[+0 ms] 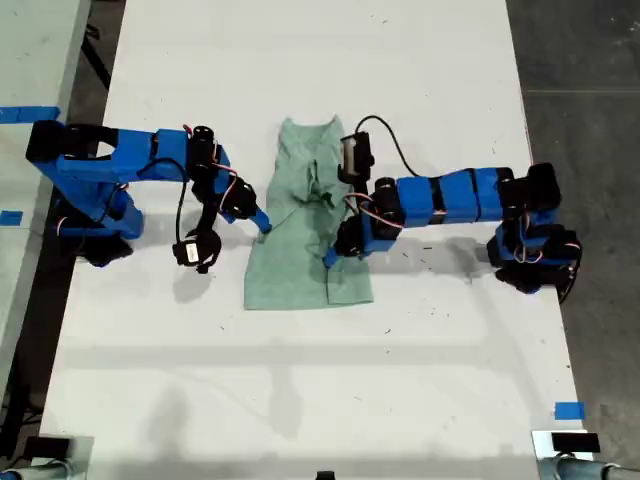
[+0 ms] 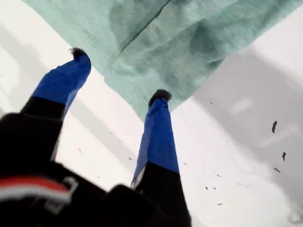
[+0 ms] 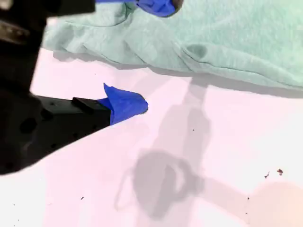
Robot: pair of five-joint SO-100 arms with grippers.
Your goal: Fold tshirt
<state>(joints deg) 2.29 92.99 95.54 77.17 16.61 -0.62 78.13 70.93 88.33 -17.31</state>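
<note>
Table is plain white, with a blue arm reaching in from each side in the exterior view. On that view's left is my second gripper, right at the near side edge of the tshirt. Its wrist view shows it spread wide: one blue finger flat on bare table just short of the cloth, the other up over the mint fabric, nothing pinched between them. The shirt sits mid-table between the two arms, lying long and narrow, rumpled with folds through the middle. From the exterior view's right, my first gripper reaches over the shirt's lower half. Its own camera shows it parted too, both tips at the edge of a cloth corner, but it isn't gripping anything.
</note>
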